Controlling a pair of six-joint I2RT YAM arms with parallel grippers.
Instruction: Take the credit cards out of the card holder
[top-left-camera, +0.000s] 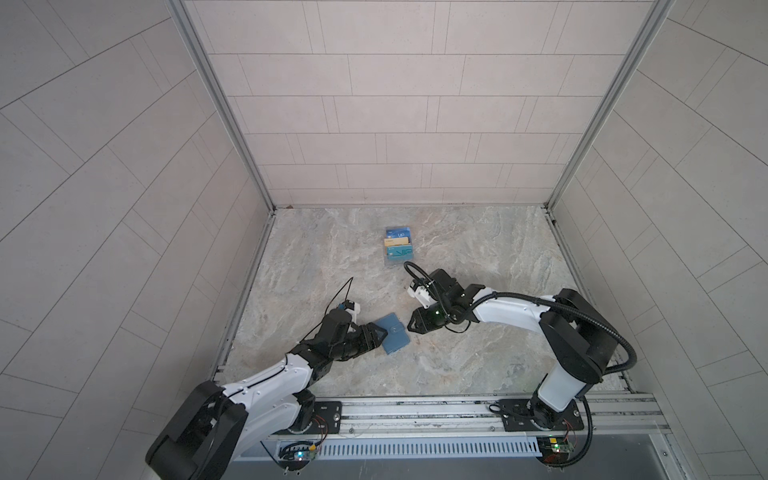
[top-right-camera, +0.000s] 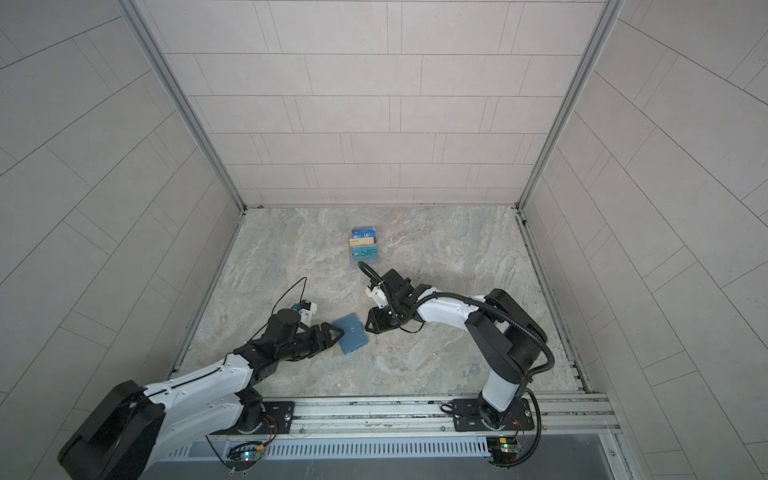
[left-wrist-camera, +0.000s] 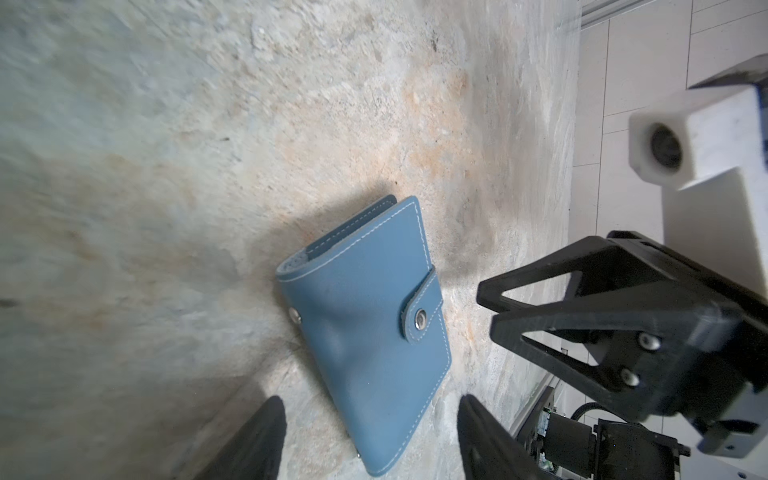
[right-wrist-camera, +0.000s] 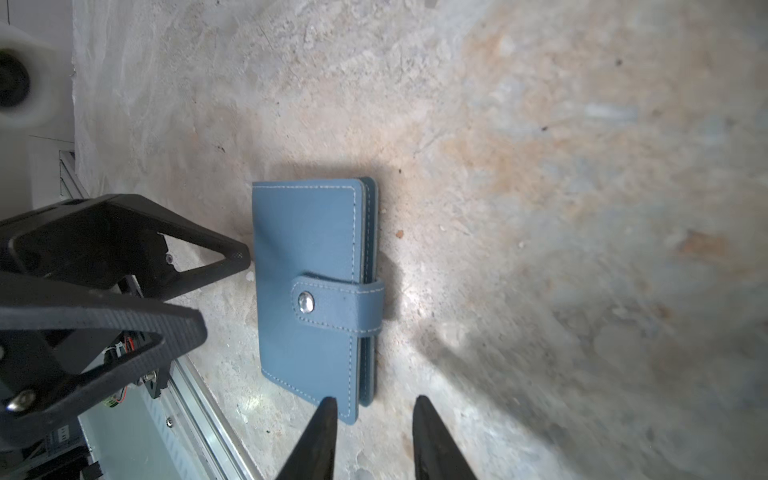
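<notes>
— Where is the small teal-blue leather-like folding card holder (top-left-camera: 392, 338)?
— Flat on the marbled grey-beige stone tabletop (top-left-camera: 478, 257), folded shut; its snap strap (right-wrist-camera: 336, 305) is fastened over the cover; in both top views it lies between the two grippers.
— And the left arm?
— It stretches low from the front rail toward the middle, forearm nearly level; the left gripper (left-wrist-camera: 368, 440) points at one end of the holder, jaws spread wide, a finger on each side with bare table showing in the gaps.
— The right arm?
— Its elbow is bent high; the forearm reaches across leftward; the right gripper (right-wrist-camera: 374, 419) shows a narrow gap between its fingers, the tips just beside the holder's corner; I cannot tell whether one touches it.
— Anything else?
— A clear tiered plastic stand (top-left-camera: 399, 249) of cards, farther back, well apart.
</notes>
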